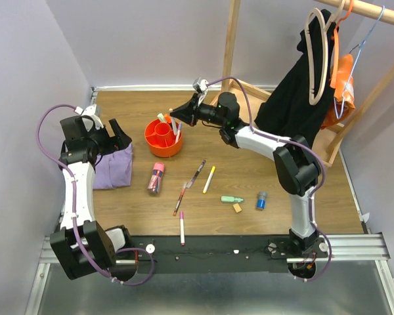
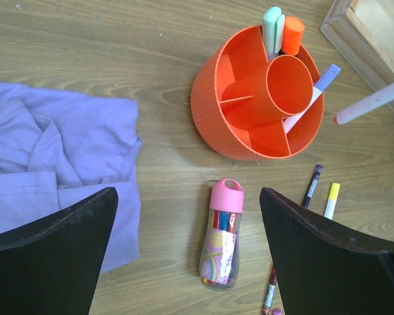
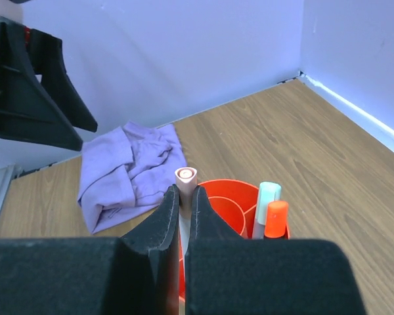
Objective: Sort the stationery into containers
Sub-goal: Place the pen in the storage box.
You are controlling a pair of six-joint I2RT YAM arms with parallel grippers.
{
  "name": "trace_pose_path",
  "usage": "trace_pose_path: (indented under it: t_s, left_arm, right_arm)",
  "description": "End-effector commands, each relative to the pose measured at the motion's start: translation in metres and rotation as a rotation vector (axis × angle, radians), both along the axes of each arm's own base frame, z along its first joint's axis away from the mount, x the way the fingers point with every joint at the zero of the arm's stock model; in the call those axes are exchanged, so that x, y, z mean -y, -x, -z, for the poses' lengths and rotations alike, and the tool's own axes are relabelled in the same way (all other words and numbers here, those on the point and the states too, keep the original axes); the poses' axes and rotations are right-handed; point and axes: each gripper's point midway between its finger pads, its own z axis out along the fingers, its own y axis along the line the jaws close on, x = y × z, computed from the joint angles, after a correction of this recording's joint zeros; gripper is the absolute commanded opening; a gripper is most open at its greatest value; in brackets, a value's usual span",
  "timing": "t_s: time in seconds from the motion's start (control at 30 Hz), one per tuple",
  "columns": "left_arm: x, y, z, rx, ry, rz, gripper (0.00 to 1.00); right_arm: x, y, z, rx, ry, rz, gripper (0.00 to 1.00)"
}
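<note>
Currently a pale pink pen [image 3: 185,176] is clamped between the closed fingers of the right gripper [image 3: 184,197], above the orange tub [image 3: 231,185] and seemingly close to its rim. If it is let go over the rim or a divider, it may be tipped out onto the table [image 2: 85,39]. The green marker [image 3: 268,197] and orange marker [image 3: 276,216] standing in the tub could be knocked while the pen is lowered. The left gripper [image 2: 188,197] is spread wide, holding nothing, above the purple cloth.
</note>
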Motion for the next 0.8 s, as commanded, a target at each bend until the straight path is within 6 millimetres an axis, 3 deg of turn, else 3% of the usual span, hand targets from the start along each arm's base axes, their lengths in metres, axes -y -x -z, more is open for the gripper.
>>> trace_pose_path:
  t_s: [0.0, 0.27, 0.5, 0.57, 0.6, 0.77]
  left_arm:
    - [-0.008, 0.000, -0.008, -0.004, -0.046, -0.008, 0.98]
    - [-0.010, 0.006, -0.004, -0.037, -0.067, -0.008, 0.98]
    - [-0.010, 0.006, 0.000, -0.041, -0.068, -0.004, 0.98]
    - [-0.010, 0.006, 0.000, -0.037, -0.063, -0.004, 0.98]
    - [-0.009, 0.006, 0.001, -0.038, -0.058, -0.002, 0.98]
    - [-0.006, 0.007, 0.003, -0.023, -0.049, 0.001, 0.98]
  right_arm:
    - [-0.010, -0.014, -0.015, 0.081, -0.083, 0.026, 0.01]
    - [-0.021, -0.030, 0.030, 0.046, -0.069, 0.039, 0.01]
    - [-0.022, -0.026, 0.051, 0.028, -0.041, 0.046, 0.01]
    - [-0.021, -0.024, 0.057, 0.021, -0.023, 0.049, 0.06]
    - [-0.020, -0.024, 0.061, 0.006, -0.007, 0.050, 0.16]
    - [-0.013, -0.019, 0.056, 0.001, 0.029, 0.067, 0.35]
